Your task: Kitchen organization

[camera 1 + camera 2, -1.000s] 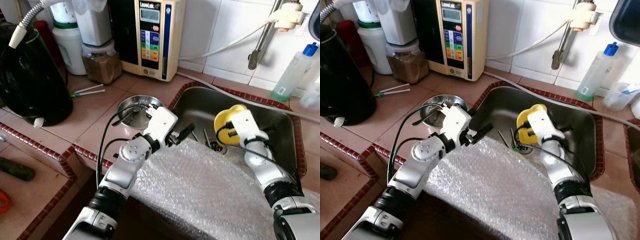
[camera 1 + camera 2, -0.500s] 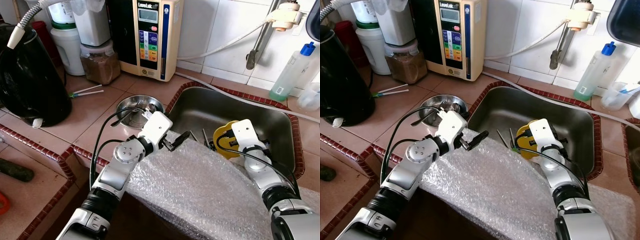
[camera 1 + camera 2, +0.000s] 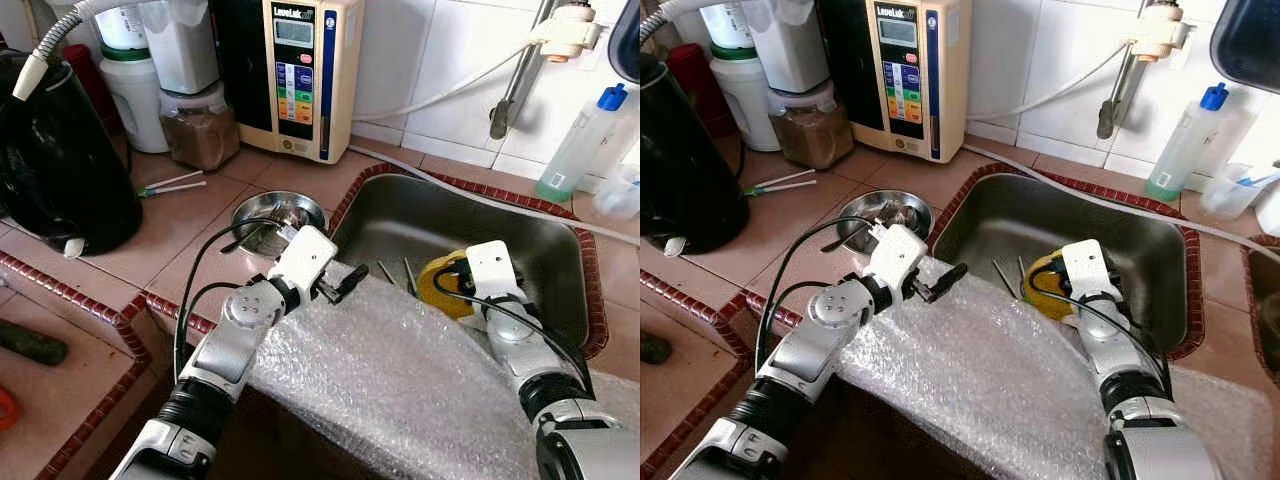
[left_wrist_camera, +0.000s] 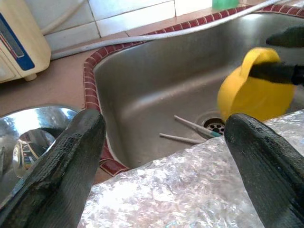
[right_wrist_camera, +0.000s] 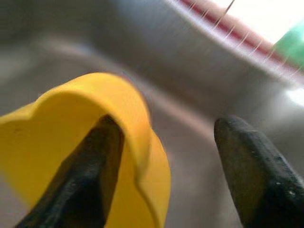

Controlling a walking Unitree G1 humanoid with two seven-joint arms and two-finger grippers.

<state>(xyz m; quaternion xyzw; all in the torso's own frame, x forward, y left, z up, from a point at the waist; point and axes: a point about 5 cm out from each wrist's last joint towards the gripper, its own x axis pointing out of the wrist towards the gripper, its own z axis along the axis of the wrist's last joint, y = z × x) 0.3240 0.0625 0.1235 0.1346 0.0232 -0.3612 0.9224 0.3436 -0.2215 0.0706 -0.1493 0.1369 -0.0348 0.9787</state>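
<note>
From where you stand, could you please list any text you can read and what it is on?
"LeveLuk", probably, though small and blurred: top of the cream water machine on the counter.
Its display and coloured button labels: too small to read.
Containers behind: labels unreadable.

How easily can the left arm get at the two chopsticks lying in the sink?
Probably yes: the left gripper is open above the sink's near edge, and nothing covers the chopsticks below.

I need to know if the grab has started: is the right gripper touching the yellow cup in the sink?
Touching. The right wrist view shows one finger against the yellow cup's wall, the other standing apart.
</note>
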